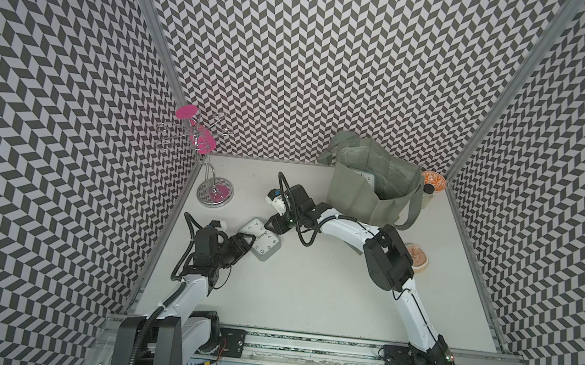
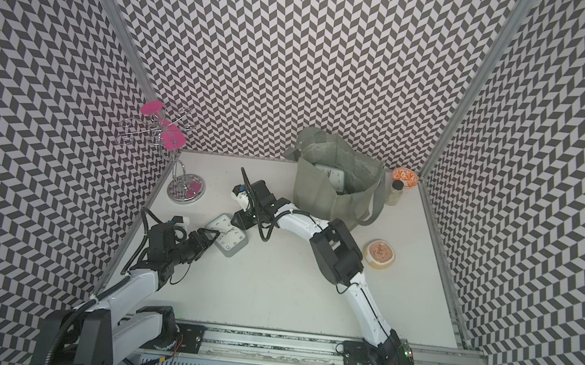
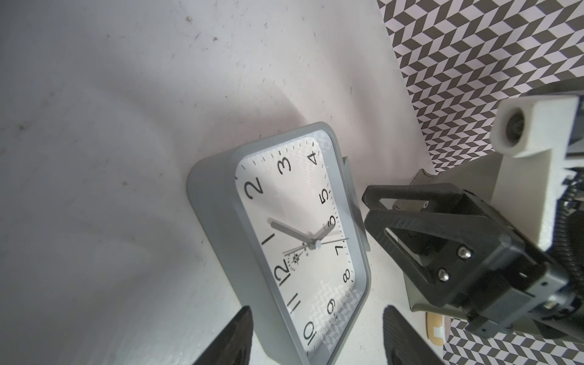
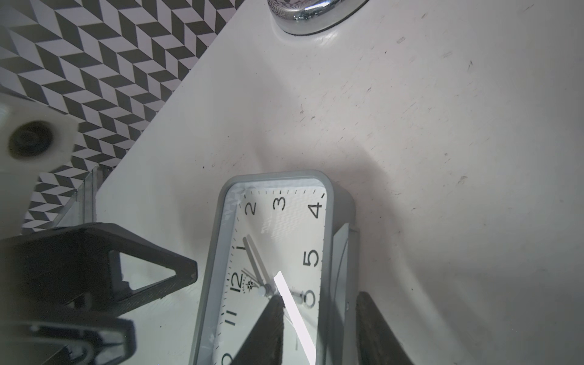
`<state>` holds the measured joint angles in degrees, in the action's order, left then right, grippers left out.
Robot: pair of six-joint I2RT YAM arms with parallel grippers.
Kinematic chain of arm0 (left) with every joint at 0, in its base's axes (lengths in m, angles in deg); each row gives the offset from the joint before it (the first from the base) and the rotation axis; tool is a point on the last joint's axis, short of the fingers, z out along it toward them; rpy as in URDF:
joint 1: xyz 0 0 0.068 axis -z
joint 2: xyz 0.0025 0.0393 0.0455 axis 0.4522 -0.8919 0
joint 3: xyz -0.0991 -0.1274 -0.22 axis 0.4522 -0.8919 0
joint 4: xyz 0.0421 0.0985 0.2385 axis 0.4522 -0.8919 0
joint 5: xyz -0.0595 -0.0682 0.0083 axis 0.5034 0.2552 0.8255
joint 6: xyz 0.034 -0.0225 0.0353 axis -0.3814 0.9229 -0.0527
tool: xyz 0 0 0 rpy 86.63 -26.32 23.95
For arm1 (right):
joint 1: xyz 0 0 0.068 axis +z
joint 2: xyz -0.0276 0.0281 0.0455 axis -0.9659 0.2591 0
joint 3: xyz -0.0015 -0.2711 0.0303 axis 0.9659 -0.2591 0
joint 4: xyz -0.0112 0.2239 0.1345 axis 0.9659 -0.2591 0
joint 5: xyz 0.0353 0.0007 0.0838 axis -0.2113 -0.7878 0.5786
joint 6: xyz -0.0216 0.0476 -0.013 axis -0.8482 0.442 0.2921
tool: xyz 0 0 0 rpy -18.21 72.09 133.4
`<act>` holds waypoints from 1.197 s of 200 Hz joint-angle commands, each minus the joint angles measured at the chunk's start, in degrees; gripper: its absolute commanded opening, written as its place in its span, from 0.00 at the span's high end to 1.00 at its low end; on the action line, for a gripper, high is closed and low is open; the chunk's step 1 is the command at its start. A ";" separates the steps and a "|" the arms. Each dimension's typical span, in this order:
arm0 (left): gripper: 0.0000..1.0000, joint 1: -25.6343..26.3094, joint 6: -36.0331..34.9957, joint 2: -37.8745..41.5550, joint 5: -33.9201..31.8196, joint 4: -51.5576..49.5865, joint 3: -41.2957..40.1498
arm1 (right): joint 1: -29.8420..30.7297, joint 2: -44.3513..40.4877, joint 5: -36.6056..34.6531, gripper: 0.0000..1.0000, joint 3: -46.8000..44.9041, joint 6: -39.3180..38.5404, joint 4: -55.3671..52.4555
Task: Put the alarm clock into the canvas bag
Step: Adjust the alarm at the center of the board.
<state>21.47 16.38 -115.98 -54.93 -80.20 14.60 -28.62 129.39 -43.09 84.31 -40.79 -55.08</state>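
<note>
Lying face up near the left edge of the table, the alarm clock sat roughly midway between the near and far edges, turned cornerwise to them. It was well apart from the canvas bag, which stood open toward the far right corner with a second clock showing inside it.

The left gripper reached the alarm clock from the near left, at the end bearing the 10 and 11. In the left wrist view its jaws were apart, one on each side of that end. One of its fingers was close to the grey side wall, and the other stood clear of the front rim.

The right gripper met the opposite end, by the 6 and 7. In the right wrist view one finger lay over the glass face and the other was outside the side wall of the case, so the rim sat between them. Whether they were actually pressing on the case could not be told.

A wire stand with pink discs stood at the far left corner.
</note>
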 commanded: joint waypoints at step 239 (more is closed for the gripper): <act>0.47 1.10 -1.67 -6.70 1.61 8.89 -1.64 | 0.87 -5.58 7.30 0.70 -7.45 1.80 6.62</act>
<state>21.36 15.25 -121.07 -54.25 -74.28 12.79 -28.62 129.00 -37.82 79.26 -39.26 -50.93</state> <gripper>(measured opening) 0.538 0.305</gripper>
